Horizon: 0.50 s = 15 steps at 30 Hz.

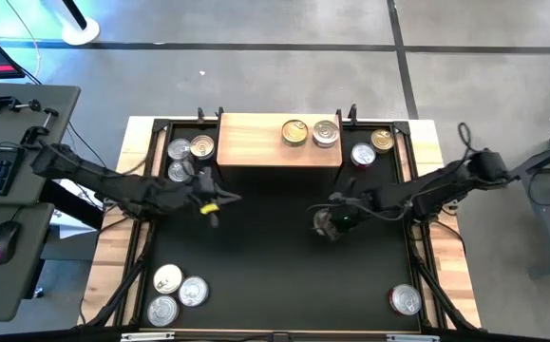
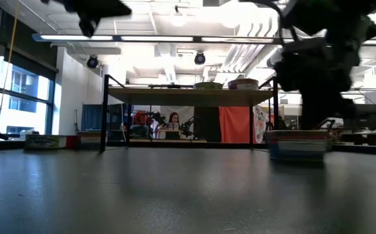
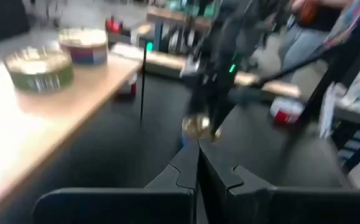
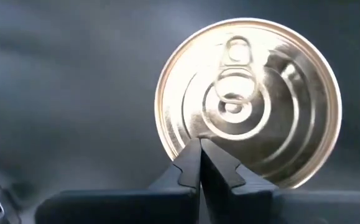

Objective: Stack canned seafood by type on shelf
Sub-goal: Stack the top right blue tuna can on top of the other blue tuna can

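Even overhead light, soft focus near the lenses

Ceiling strip lights (image 2: 175,38) glare white in the low view, leaving the counter (image 2: 175,195) dim and blurred in the foreground; the right tool (image 2: 317,65) is a dark, unfocused silhouette against them; from the left wrist, the shelf (image 3: 36,118) and the far arm smear with blur; just beyond the right tool's tips, a tin (image 4: 248,102) gleams with a warm, slightly overexposed sheen on its lid.

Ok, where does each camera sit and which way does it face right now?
High: overhead, straight down on shelf and both arms.
Low: table height, level toward the shelf; arms enter from above.
Left wrist: past shut left gripper toward the right arm.
Right wrist: past shut right gripper onto a can.
Shared: that can shows in high too.
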### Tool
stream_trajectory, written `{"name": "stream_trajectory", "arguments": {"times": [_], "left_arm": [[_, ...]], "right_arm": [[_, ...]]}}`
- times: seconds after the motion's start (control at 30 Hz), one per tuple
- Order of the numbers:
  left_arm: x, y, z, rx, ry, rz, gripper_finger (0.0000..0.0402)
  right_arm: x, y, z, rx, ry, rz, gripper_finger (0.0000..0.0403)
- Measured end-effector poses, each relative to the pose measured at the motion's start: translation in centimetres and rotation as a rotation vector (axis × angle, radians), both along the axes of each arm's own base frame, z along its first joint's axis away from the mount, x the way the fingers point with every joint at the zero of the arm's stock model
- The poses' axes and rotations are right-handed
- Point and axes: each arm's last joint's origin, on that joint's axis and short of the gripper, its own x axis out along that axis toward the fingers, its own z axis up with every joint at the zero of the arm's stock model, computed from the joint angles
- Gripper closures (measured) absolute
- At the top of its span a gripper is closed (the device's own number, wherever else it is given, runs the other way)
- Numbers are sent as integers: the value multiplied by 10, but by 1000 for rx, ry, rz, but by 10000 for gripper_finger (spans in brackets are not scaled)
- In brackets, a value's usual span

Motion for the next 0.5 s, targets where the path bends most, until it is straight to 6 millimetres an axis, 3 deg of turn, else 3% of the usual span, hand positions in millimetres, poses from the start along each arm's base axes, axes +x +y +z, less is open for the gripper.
{"name": "stream_trajectory", "arguments": {"times": [0.17, 0.37, 0.5], "left_arm": [[28, -8, -37, 12, 140, 11, 402], [56, -17, -72, 16, 185, -4, 402], [62, -19, -82, 16, 192, -8, 401]], "right_arm": [[50, 9, 2, -49, -53, 99, 403], [123, 24, 7, -68, -148, 334, 403], [149, 31, 21, -74, -156, 514, 403]]}}
